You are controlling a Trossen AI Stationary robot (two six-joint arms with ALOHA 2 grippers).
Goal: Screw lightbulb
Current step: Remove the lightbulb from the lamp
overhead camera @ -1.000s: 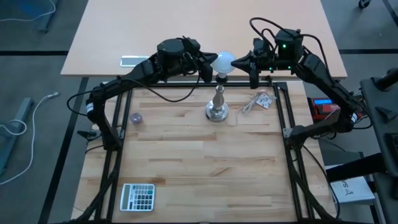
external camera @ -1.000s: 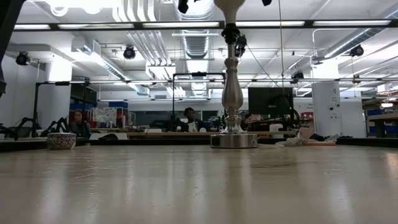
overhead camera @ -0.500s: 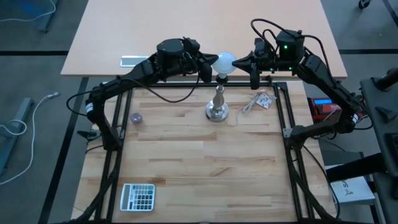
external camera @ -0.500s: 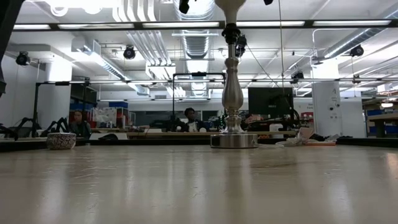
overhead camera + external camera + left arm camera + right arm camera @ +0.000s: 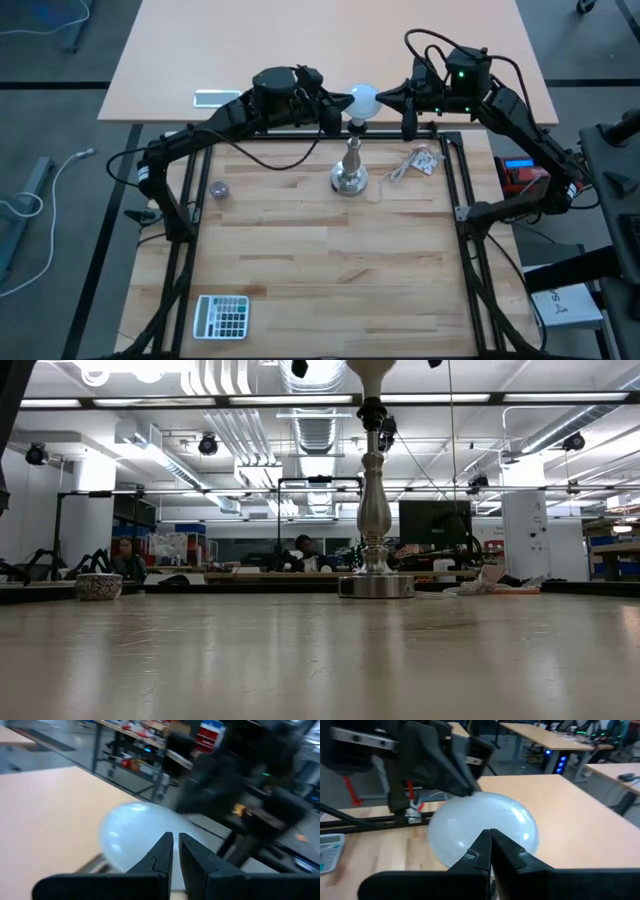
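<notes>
Lightbulb [image 5: 362, 99] was flanked axis-upright on stand [image 5: 349, 170]; left gripper [image 5: 331, 111] nearly closed, right gripper [image 5: 382, 101] closed, both empty.

Wooden worktop [image 5: 320, 260] with a few loose items around a silver stand

The pale plank worktop carries a silver metal stand [image 5: 349, 170] with a round base, set toward the far edge near the middle. Just right of the stand lies a small crumpled packet with a thin wire [image 5: 418, 161]. Well left of the stand sits a small round patterned object [image 5: 219, 188], seen as a little bowl in the low view [image 5: 98, 586]. A calculator [image 5: 221, 316] lies well apart from the stand, at the near left corner.
</notes>
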